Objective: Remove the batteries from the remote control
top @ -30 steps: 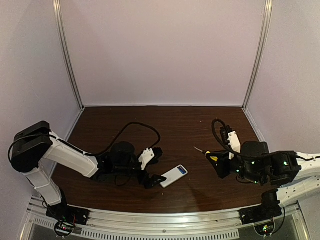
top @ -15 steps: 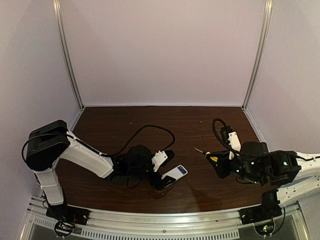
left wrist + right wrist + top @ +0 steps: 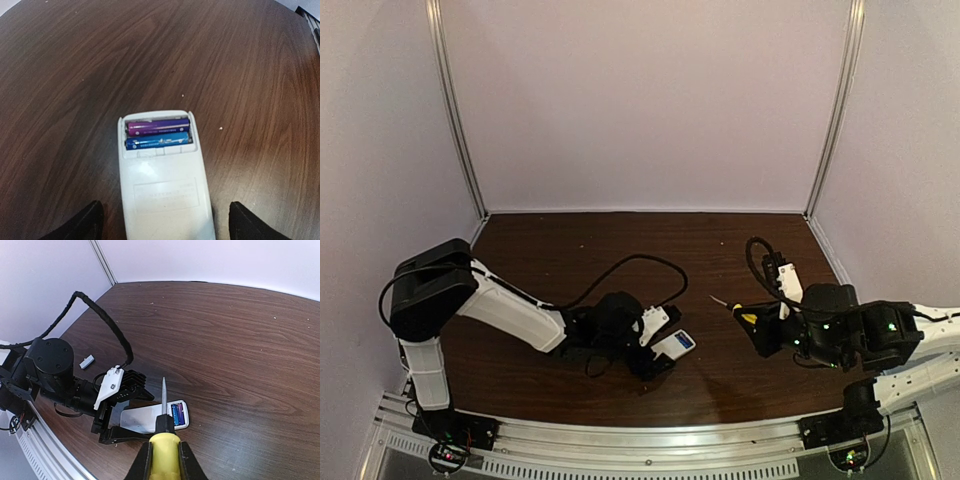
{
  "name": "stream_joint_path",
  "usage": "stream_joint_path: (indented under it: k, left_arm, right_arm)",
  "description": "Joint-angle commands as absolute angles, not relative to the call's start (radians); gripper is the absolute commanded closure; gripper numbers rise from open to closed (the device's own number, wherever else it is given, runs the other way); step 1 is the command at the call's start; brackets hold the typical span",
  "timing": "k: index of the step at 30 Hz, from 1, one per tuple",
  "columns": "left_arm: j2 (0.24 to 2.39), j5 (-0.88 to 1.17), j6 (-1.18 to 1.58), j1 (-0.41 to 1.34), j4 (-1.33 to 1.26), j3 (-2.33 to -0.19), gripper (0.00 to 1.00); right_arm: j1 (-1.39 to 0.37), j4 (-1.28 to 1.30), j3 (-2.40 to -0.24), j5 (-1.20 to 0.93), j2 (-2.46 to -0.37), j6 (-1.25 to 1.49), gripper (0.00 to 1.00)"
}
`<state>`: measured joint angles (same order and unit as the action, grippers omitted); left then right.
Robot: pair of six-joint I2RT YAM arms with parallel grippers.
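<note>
Remote ctrl (image 3: 162, 192) lies btwn open fingers (image 3: 82, 227) of left tool (image 3: 164, 222), no contact.

No text readable. Faint print noted on batteries (image 3: 157, 134) and back of remote control (image 3: 165, 200); too blurred.

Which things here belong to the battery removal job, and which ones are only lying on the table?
For the job: remote control, two batteries in its open compartment, yellow-handled screwdriver held by the right gripper.

Lying about: small white cover piece.
</note>
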<state>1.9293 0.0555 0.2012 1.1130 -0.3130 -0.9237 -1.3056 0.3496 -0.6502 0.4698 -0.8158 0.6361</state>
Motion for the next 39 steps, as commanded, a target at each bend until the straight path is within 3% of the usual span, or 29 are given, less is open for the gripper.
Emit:
stream_joint_path:
  k: [1,4,9,14,18,23,25,27,39]
  left_arm:
    - [1.952,0.045,0.208,1.121,-0.240,-0.957,0.13]
    - [1.971,0.031,0.209,1.121,-0.214,-0.973,0.20]
    - [1.985,0.036,0.191,1.121,-0.197,-0.989,0.47]
    - [1.981,0.017,0.142,1.121,-0.188,-0.986,0.68]
    - [1.952,0.017,0.058,1.122,-0.224,-0.952,0.78]
    - [1.887,-0.036,-0.078,1.125,-0.332,-0.857,0.84]
    - [1.864,-0.046,-0.136,1.129,-0.372,-0.829,0.89]
    - [1.850,-0.061,-0.183,1.128,-0.380,-0.822,1.00]
    - [1.842,-0.239,-0.285,1.129,-0.435,-0.850,1.00]
  right_arm:
    - [-1.304,0.370,-0.674,0.470,-0.799,0.647,1.00]
    - [-1.304,0.370,-0.674,0.467,-0.795,0.648,1.00]
    - [-1.305,0.372,-0.673,0.465,-0.789,0.647,1.00]
    - [-1.304,0.380,-0.674,0.469,-0.786,0.643,1.00]
    - [-1.303,0.405,-0.687,0.475,-0.772,0.633,1.00]
    - [-1.304,0.468,-0.725,0.467,-0.752,0.607,1.00]
    - [-1.304,0.499,-0.745,0.457,-0.752,0.596,1.00]
    - [-1.303,0.523,-0.763,0.448,-0.751,0.584,1.00]
    - [-1.303,0.627,-0.872,0.441,-0.809,0.562,1.00]
